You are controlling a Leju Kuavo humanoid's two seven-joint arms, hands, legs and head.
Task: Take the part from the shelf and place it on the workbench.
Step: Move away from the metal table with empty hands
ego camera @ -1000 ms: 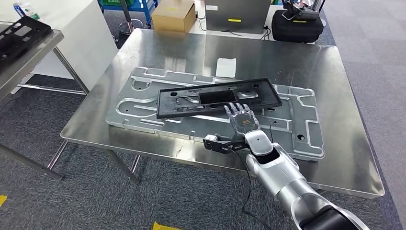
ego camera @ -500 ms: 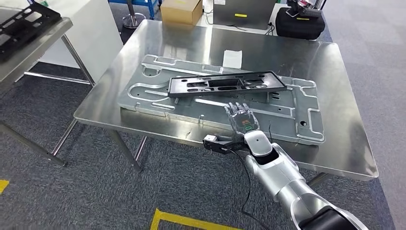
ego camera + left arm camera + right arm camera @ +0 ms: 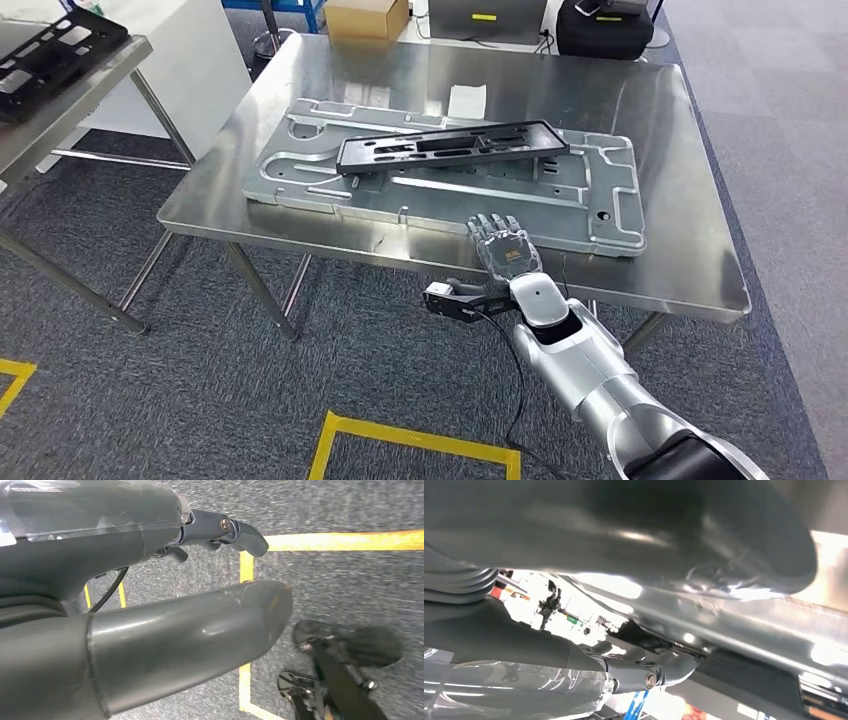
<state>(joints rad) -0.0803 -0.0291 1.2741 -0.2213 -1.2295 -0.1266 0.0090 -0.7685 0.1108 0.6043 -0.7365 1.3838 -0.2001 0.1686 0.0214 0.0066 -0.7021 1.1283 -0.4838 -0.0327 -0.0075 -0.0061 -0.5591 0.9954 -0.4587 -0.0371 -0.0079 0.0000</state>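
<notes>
right hand [image 3: 503, 247] is empty, fingers apart and flat, hovering by the near edge of the workbench [image 3: 690, 250], clear of the part [image 3: 452, 148]. left hand [image 3: 150, 605] hangs over the floor w/ nothing in it, fingers look open and extended; can't tell more. part = long black frame w/ cut-outs, lying across the big grey plate [image 3: 610, 215] on the bench, one end looks slightly raised. so placement looks done, nothing left to carry. a second black frame [image 3: 50, 55] sits on the shelf [image 3: 70, 110] at far left.

handling, as a guess: moulded plastic, light, fairly stiff but prob flexes along its length if held by one end. smooth, could slide on the metal plate. best grip = mid-length on a long rail, or fingers through a central cut-out, so it stays level.
</notes>
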